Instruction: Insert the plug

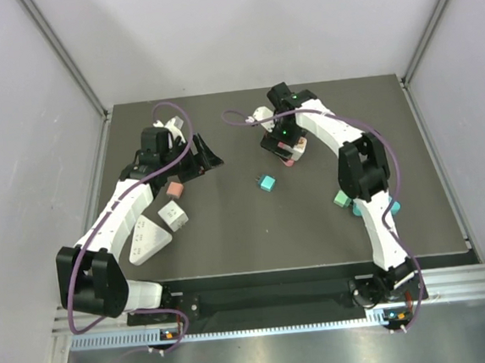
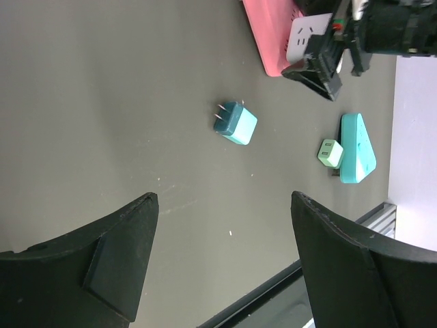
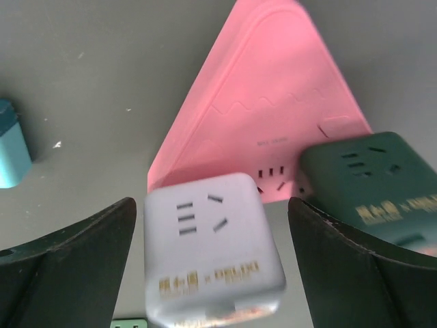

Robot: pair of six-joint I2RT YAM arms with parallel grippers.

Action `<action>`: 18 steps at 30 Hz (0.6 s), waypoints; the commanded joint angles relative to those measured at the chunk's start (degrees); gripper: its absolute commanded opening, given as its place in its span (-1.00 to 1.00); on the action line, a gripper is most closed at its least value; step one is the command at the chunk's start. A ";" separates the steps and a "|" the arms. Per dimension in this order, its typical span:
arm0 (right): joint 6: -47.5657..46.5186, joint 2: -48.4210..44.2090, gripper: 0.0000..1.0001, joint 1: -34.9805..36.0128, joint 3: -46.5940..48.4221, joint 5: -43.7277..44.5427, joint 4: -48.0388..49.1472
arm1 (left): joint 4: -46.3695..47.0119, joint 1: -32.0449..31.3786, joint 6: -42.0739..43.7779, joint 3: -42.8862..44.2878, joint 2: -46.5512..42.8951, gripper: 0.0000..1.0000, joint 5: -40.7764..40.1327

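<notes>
A pink triangular power strip (image 3: 266,116) lies at the back middle of the table (image 1: 229,225). A white cube plug (image 3: 213,249) with sockets on its top sits at the strip's wide end, and a dark green cube (image 3: 372,184) stands beside it. My right gripper (image 3: 212,201) is open, with a finger on either side of the white cube and a gap on both sides. A teal plug (image 1: 266,183) lies prongs out on the table, also in the left wrist view (image 2: 235,123). My left gripper (image 2: 224,198) is open and empty above the table at the left (image 1: 206,155).
A small pink cube (image 1: 174,190), a white cube (image 1: 171,215) and a white triangular strip (image 1: 146,239) lie by the left arm. A teal triangular strip (image 2: 356,147) with a green plug (image 2: 330,153) lies under the right arm.
</notes>
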 commanded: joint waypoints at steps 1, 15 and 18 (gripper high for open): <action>1.18 -7.08 0.83 0.41 -0.01 -0.31 3.19 | 2.80 0.43 -0.12 -0.46 -1.88 0.65 0.93; -3.11 -16.92 0.86 -6.79 -13.44 -13.92 6.26 | 3.42 0.69 -0.65 -0.72 -1.89 0.65 1.89; -4.53 -18.25 0.86 -7.05 -16.43 -15.60 8.19 | 3.42 0.86 -0.82 -0.64 -1.62 0.65 2.24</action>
